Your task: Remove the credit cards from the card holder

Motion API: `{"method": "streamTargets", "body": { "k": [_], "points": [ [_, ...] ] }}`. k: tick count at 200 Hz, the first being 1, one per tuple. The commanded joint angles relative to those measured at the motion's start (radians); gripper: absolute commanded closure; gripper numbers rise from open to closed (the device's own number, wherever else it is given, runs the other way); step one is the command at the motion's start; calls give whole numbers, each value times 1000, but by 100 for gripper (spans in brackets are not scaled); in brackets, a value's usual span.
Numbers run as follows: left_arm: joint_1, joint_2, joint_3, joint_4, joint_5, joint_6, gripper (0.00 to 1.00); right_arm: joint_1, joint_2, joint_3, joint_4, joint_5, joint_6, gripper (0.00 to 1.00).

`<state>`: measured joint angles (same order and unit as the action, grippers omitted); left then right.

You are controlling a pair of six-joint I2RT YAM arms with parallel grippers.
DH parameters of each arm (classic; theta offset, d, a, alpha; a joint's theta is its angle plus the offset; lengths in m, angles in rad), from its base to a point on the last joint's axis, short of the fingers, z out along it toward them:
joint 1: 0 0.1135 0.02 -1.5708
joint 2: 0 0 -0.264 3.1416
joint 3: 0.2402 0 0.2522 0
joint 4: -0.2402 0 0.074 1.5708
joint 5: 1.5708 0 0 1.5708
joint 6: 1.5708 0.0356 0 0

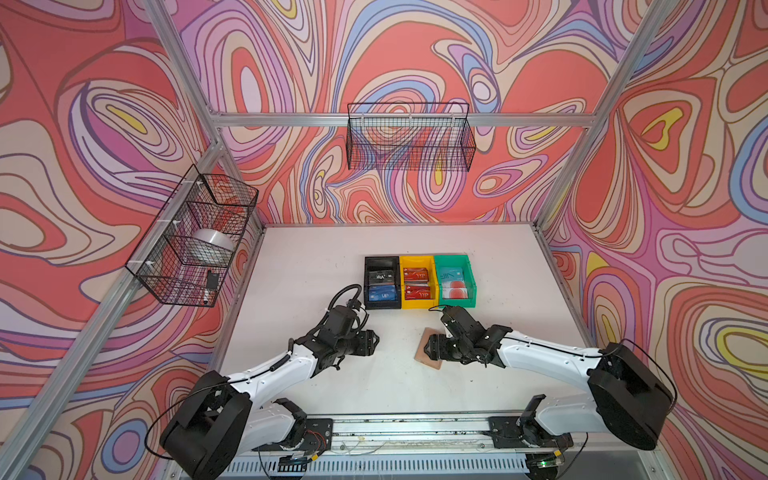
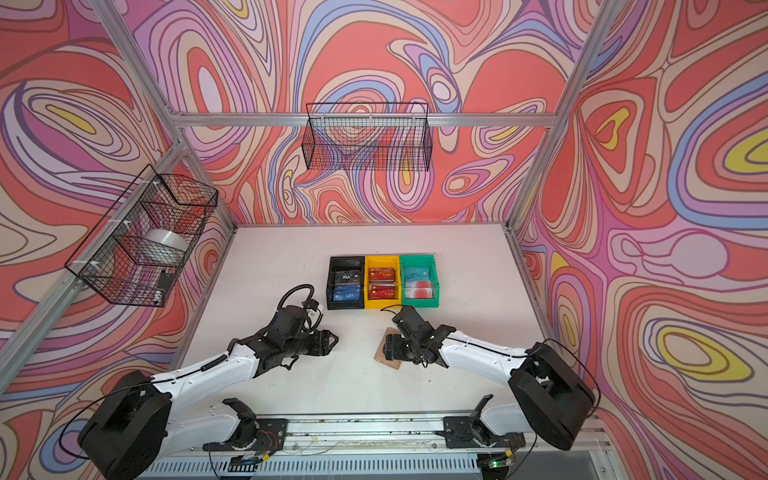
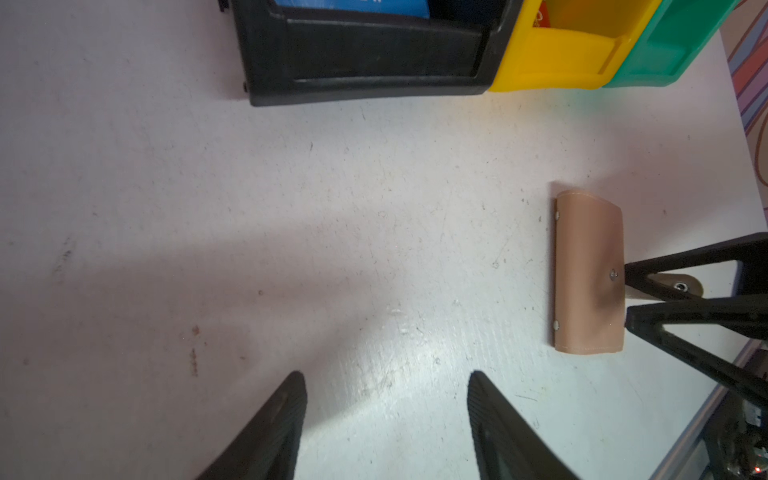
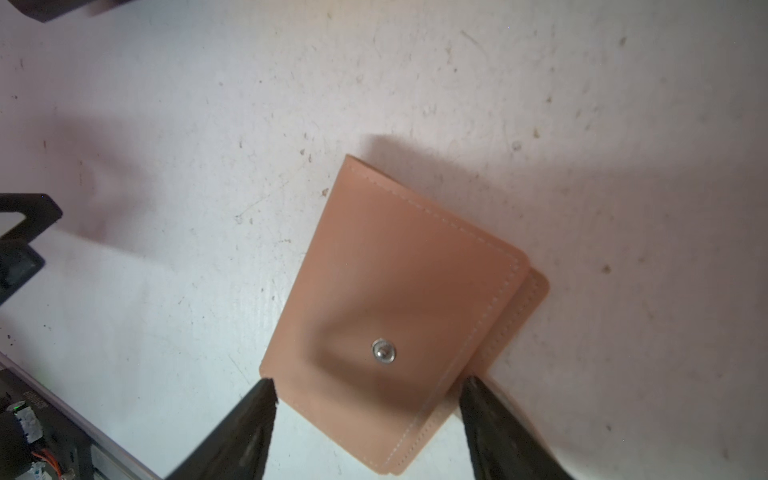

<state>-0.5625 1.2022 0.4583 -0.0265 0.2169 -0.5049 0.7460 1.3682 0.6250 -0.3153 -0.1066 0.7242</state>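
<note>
While swirled walls (image 1: pixel 415 54) ring it, the table (image 1: pixel 299 266) bears the card holder (image 4: pixel 399 270).

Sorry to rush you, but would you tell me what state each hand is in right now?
Left hand: open, holding nothing.
Right hand: open, tips straddling the edge of the card holder; no visible grip on it.

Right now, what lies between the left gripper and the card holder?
Nothing: only bare, scuffed table separates the left gripper from the card holder, clearest in the left wrist view.
</note>
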Motion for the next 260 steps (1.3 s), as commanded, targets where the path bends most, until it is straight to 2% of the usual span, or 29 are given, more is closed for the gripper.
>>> {"method": "streamTargets", "body": {
  "k": [1,112,178,212,260],
  "points": [
    [-3,-5,26,-43,-13,11,35,2,25,27,18,-3,-9,27],
    [-3,-35,37,-101,-33,18,35,2,37,92,50,-89,-63,27],
    [-2,-145,99,-232,-60,14,34,7,132,157,78,-180,-90,28],
    [-2,-164,160,-399,-55,15,35,28,152,205,85,-212,-96,29],
    [0,-222,202,-520,-69,-17,34,62,193,259,132,-303,-91,29]
  ]
}}
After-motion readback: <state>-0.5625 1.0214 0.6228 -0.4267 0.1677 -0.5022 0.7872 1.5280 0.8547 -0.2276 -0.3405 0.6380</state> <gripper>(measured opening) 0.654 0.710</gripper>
